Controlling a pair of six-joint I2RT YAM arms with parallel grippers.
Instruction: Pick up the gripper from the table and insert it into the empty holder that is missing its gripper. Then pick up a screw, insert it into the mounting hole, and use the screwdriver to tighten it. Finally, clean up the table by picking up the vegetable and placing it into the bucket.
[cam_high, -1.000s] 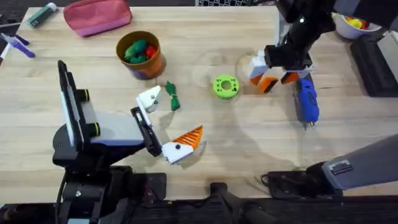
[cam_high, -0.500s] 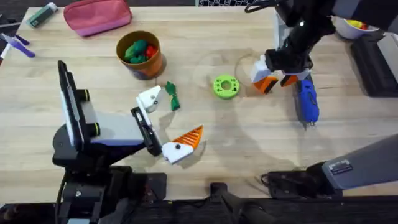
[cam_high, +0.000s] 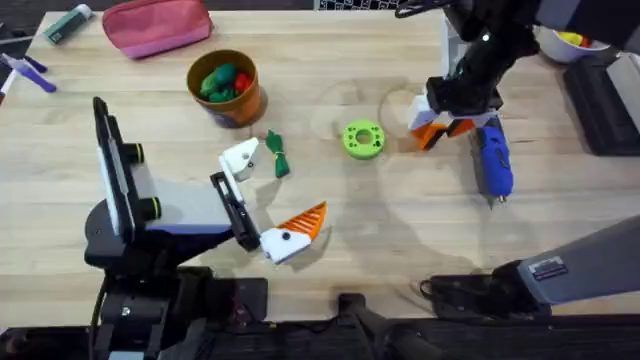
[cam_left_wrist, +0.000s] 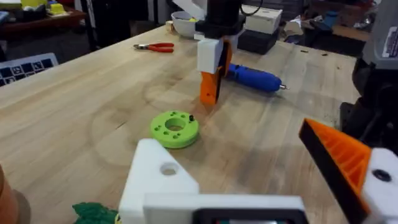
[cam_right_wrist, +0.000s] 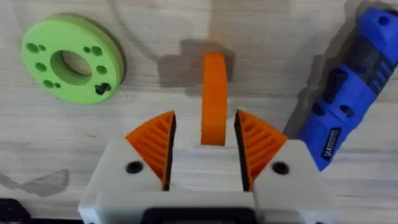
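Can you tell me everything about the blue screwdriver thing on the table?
The screwdriver is a fat blue tube that looks like plastic, with a dark band round it, a small label on its side and a thin metal tip poking out at one end. It lies flat on the wooden table, on the right side, tip pointing toward the arms' bases. The right gripper hangs just beside it, over a small orange piece, without gripping the screwdriver.

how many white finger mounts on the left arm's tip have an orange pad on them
1. The holder nearer the table's front edge carries an orange ribbed pad. The other holder, beside the vegetable, is bare, its mounting hole empty.
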